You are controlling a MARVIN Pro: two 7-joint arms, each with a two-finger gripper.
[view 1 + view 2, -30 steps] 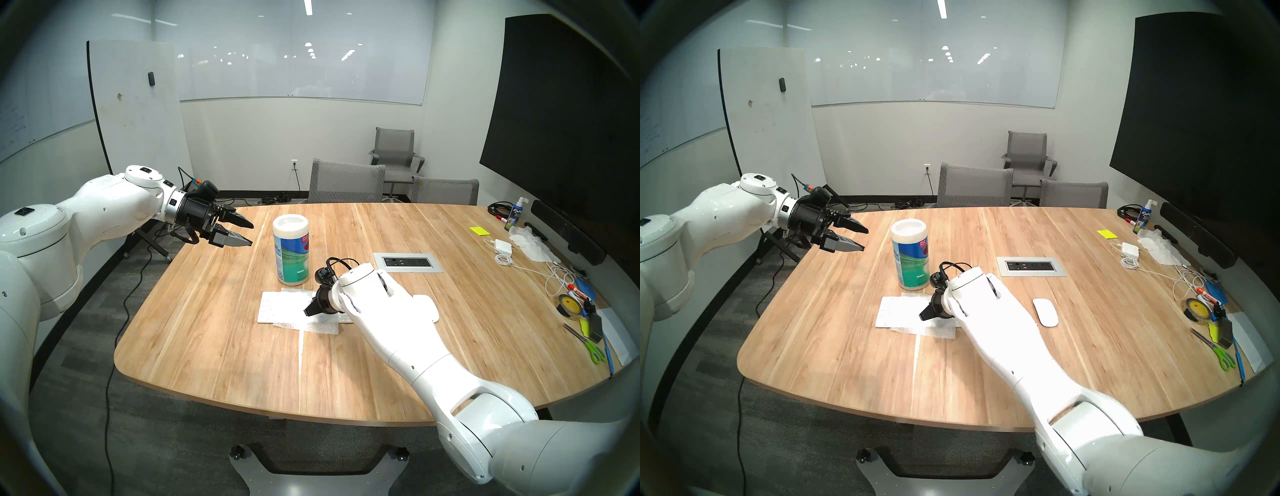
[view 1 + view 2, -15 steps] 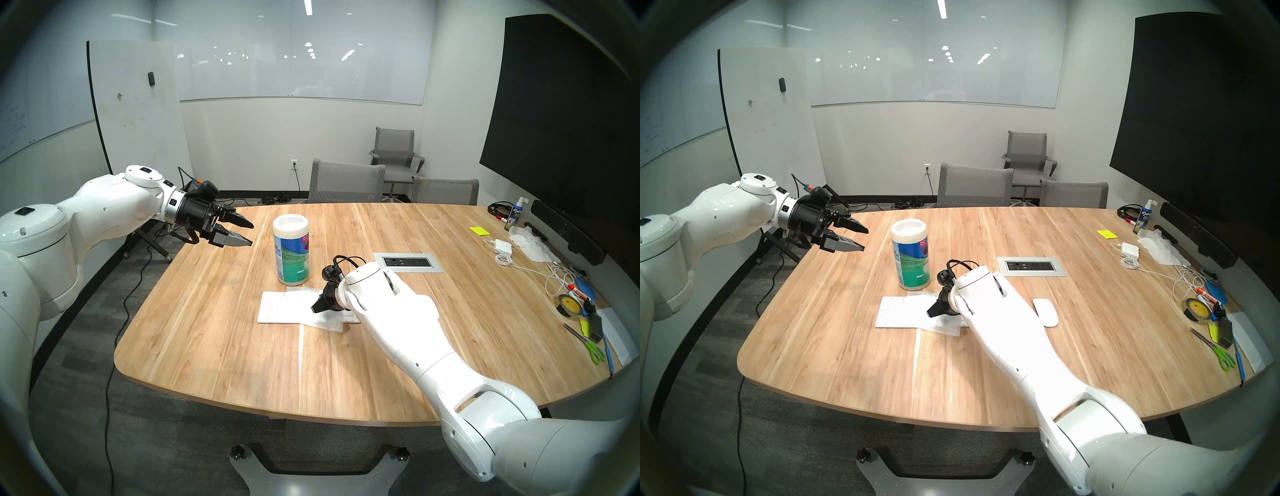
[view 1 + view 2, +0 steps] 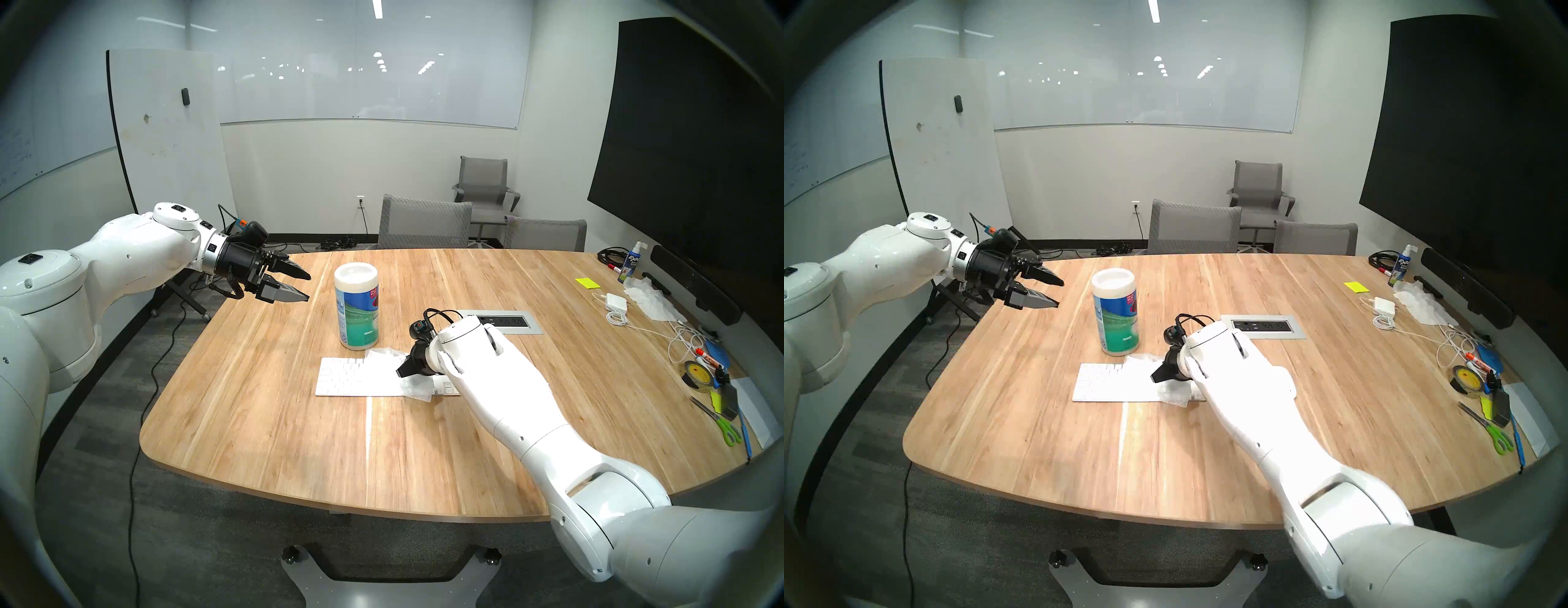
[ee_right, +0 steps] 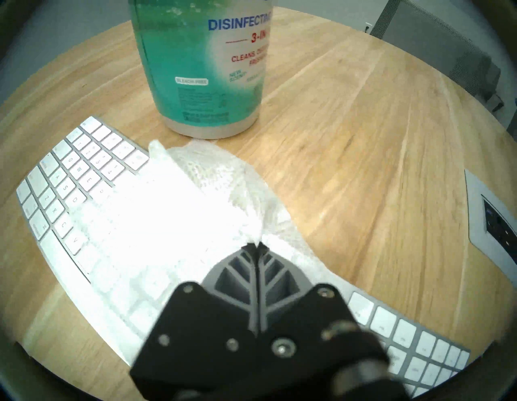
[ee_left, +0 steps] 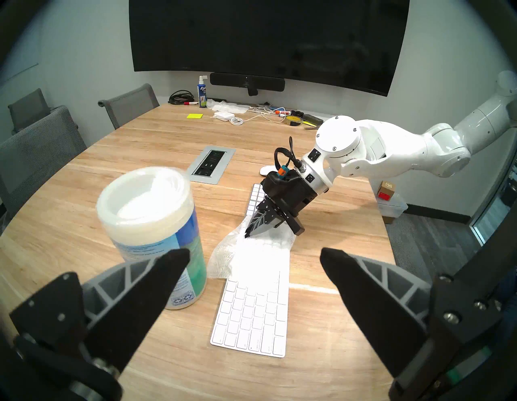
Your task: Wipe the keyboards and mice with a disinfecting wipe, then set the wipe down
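The white keyboard (image 3: 345, 378) lies flat on the wooden table (image 3: 263, 424), in front of the wipes canister. My right gripper (image 3: 399, 373) is shut on a white wipe (image 3: 415, 388) and presses it onto the keyboard's middle. In the right wrist view the closed gripper (image 4: 254, 246) pinches the wipe (image 4: 173, 212), which drapes over the keys (image 4: 64, 179). The white mouse (image 5: 267, 170) shows in the left wrist view, beyond the right gripper; my right arm partly hides it in the right head view. My left gripper (image 3: 307, 286) is open and empty, hovering left of the canister.
The wipes canister (image 3: 356, 305) stands just behind the keyboard. A grey power outlet panel (image 3: 509, 322) sits in the table behind my right wrist. Tape (image 3: 695, 373), scissors (image 3: 721, 424), cables and tissues crowd the right edge. Grey chairs (image 3: 424, 220) stand at the far side.
My right gripper has dragged the wipe to the right along the keyboard, uncovering the left keys. The left arm has not moved.
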